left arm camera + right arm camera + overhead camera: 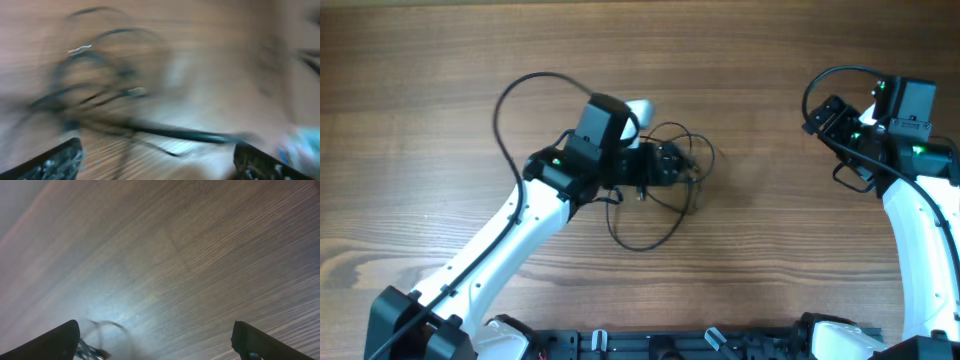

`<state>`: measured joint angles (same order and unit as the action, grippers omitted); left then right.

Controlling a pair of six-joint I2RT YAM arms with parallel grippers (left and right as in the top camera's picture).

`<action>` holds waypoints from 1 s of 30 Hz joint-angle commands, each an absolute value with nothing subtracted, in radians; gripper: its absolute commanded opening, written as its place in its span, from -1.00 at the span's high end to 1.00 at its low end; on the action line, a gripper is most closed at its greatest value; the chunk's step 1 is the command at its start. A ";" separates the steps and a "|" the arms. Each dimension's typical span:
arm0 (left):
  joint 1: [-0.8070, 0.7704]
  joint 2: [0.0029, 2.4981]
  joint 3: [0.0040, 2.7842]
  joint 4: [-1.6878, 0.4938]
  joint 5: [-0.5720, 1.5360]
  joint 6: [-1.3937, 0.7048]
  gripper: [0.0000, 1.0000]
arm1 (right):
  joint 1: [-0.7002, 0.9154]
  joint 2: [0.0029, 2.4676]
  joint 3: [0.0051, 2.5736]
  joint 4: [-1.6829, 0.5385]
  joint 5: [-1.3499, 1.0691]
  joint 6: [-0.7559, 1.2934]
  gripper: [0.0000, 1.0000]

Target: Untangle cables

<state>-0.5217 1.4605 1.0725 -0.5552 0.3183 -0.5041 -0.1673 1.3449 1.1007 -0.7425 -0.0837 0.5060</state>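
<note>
The tangle of thin black cables (682, 192) lies at the centre of the table (780, 260), with its loops spilling toward the lower part of the overhead frame. The left fingers (55, 162) are directly over the tangle and spread wide. A blurred strand crosses the gap between them, and nothing looks pinched. The right fingers (55, 340), also spread and empty, sit well apart in the upper right of the overhead frame, so the cables lie to their left. The left arm (520, 230) is clearly nearer for the next grasp.
</note>
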 commanded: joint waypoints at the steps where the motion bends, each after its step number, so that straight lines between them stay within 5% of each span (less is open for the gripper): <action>1: -0.452 1.462 1.076 -0.706 0.084 -0.622 -0.99 | -0.168 1.353 1.092 -0.762 -0.057 0.447 -1.00; 6: -0.377 1.462 1.076 -0.898 0.005 -0.733 -1.00 | -0.163 1.353 1.091 -0.760 -0.236 0.444 -1.00; 13: -0.252 1.462 1.076 -0.874 -0.056 -1.143 -1.00 | -0.035 1.376 1.090 -0.761 -0.323 0.366 -1.00; 21: -0.216 1.462 1.076 -0.722 0.035 -1.095 -1.00 | 0.241 1.485 1.090 -0.703 -0.358 0.341 -0.99; 30: -0.065 1.462 1.076 -0.832 0.034 -1.085 -1.00 | 0.464 1.589 1.090 -0.616 -0.599 0.144 -0.99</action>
